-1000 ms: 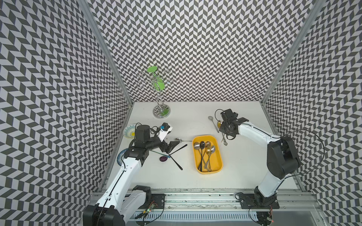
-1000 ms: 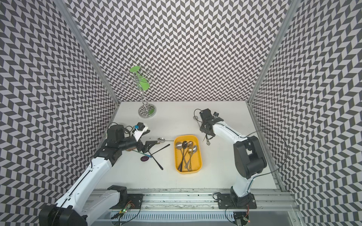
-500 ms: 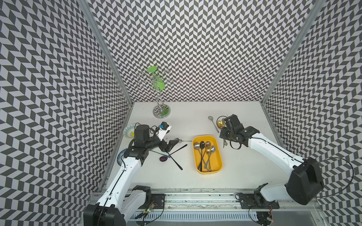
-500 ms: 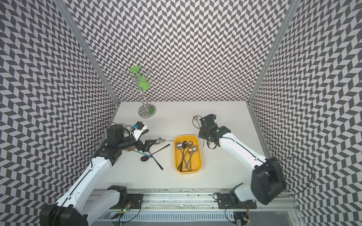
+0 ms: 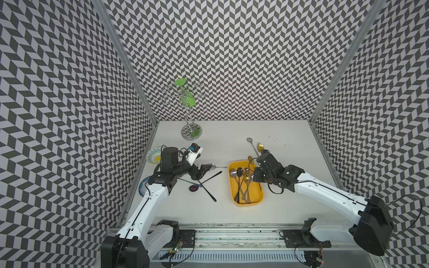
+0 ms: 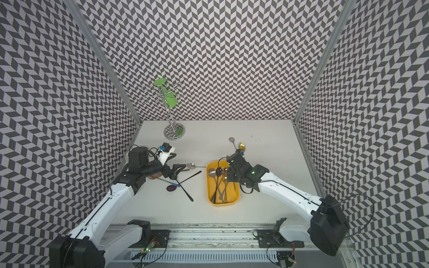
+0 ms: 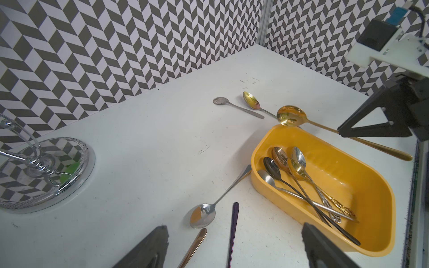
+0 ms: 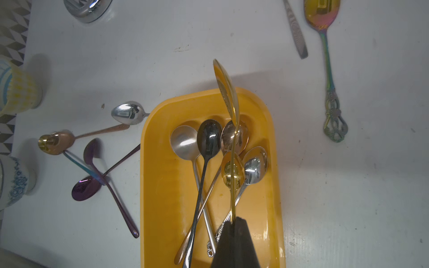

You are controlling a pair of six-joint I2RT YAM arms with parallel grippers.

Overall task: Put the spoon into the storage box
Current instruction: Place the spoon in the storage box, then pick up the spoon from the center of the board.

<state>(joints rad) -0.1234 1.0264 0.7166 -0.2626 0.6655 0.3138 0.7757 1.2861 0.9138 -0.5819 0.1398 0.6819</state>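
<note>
Since a second ago, our right arm (image 5: 325, 192) has swung in from the far right of the bench (image 5: 209, 220) and now reaches over the storage box (image 5: 255, 196); our left arm (image 5: 148, 208) has hardly shifted.

Our right gripper (image 8: 233, 226) has its jaws pressed together on the handle of the gold spoon (image 7: 291, 115). We hold that spoon in the air above the right side of the box, not yet in it, and its bowl pokes out past the box's far rim.

Five spoons lie in the yellow box with their bowls toward the far end and their handles crossing toward the near end:
- a plain silver spoon (image 8: 184, 142)
- a black spoon (image 8: 209, 137)
- a copper-coloured spoon (image 8: 234, 137)
- a small gold spoon (image 8: 232, 170)
- a silver spoon with an ornate handle (image 8: 254, 167)

Our left gripper (image 7: 234, 228) hangs with its jaws wide apart, gripping nothing. It is low over the loose spoons left of the box, among them a shiny silver one (image 7: 202, 214) whose handle tip lies just beside the box wall.

A small patterned bowl (image 5: 154, 155) stands at the bench's left edge, partly hidden by our left arm. We cannot tell what it holds.

Two more spoons, a grey one (image 5: 249, 140) and an iridescent gold one (image 5: 260, 146), lie on the bench beyond the box.
</note>
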